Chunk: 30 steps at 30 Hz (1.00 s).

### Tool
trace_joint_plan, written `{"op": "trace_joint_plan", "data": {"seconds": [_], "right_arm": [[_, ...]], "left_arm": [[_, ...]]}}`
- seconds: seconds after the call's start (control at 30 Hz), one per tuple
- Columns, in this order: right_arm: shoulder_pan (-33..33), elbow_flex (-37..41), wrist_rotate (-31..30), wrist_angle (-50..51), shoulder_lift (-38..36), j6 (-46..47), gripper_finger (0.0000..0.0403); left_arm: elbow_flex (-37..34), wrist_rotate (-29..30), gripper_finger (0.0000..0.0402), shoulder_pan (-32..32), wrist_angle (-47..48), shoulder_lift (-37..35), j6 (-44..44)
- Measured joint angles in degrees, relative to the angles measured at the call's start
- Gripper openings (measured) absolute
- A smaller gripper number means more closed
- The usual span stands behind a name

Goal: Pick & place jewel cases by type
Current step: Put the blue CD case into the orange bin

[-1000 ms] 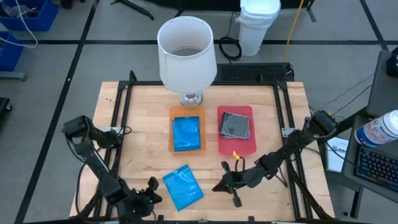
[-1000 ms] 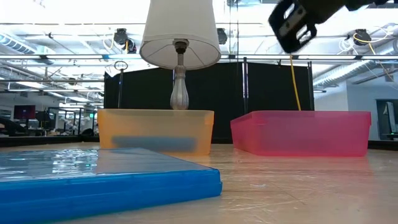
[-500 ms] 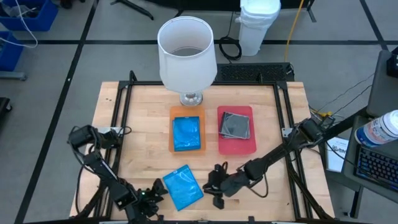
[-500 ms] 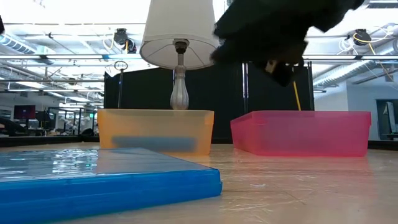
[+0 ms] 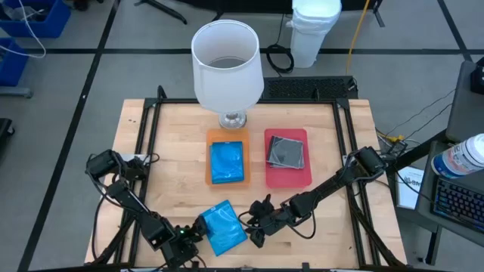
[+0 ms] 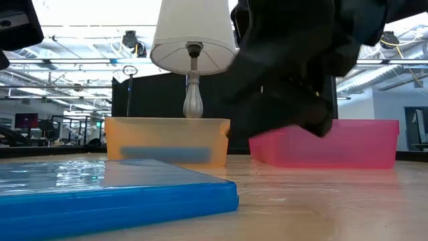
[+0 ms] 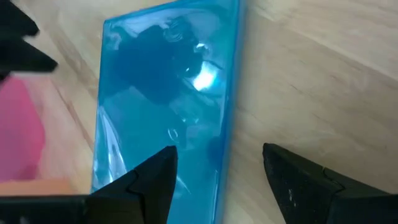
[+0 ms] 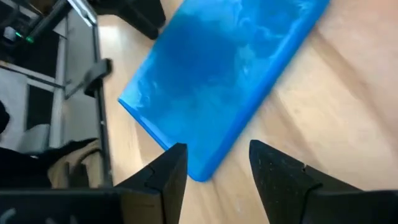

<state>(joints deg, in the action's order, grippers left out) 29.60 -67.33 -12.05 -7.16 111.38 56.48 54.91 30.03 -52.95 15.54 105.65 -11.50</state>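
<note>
Both grippers, the left gripper (image 5: pixel 190 238) and the right gripper (image 5: pixel 255 224), flanked the near blue jewel case (image 5: pixel 222 227) with fingers apart; converging together, they risked colliding or shoving it.

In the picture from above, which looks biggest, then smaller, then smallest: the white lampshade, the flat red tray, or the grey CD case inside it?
1. White round lampshade, though it stands nearer the camera, so that inflates it.
2. Flat red rectangular tray.
3. Dark grey square CD case, lying inside the tray.

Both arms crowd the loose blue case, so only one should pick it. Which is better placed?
Probably right: the right claw is open with a corner of the blue jewel case between its fingers, on the side away from the orange tray. The left claw, also open, straddles an edge.
</note>
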Motion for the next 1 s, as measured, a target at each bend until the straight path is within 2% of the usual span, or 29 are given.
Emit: {"op": "trace_joint_plan", "data": {"seconds": [0.2, 0.53, 0.63, 0.8, 1.0], "right_arm": [[-0.8, 0.0, 0.6, -1.4, 2.2, 3.2, 0.0163], [-3.4, 0.0, 1.6, -2.1, 3.5, 1.9, 0.0162], [-3.6, 0.0, 2.8, -5.4, 4.7, 0.9, 0.0162], [-3.8, -0.1, 6.4, -17.1, 10.0, -0.1, 0.0151], [-3.8, -0.3, 7.0, -17.8, 11.5, -0.7, 0.0132]], "left_arm": [[-0.1, -0.9, 0.0244, 0.5, 0.3, 0.0, -3.1], [-2.1, -4.3, 0.0244, 3.2, 0.2, -0.2, -2.9], [-4.4, -4.2, 0.0243, 3.6, -3.1, -0.3, -2.6], [-7.6, -5.1, 0.0243, 4.3, -9.6, -0.4, -0.5], [-8.6, -3.2, 0.0243, 4.3, -11.5, -0.4, 0.2]]}}
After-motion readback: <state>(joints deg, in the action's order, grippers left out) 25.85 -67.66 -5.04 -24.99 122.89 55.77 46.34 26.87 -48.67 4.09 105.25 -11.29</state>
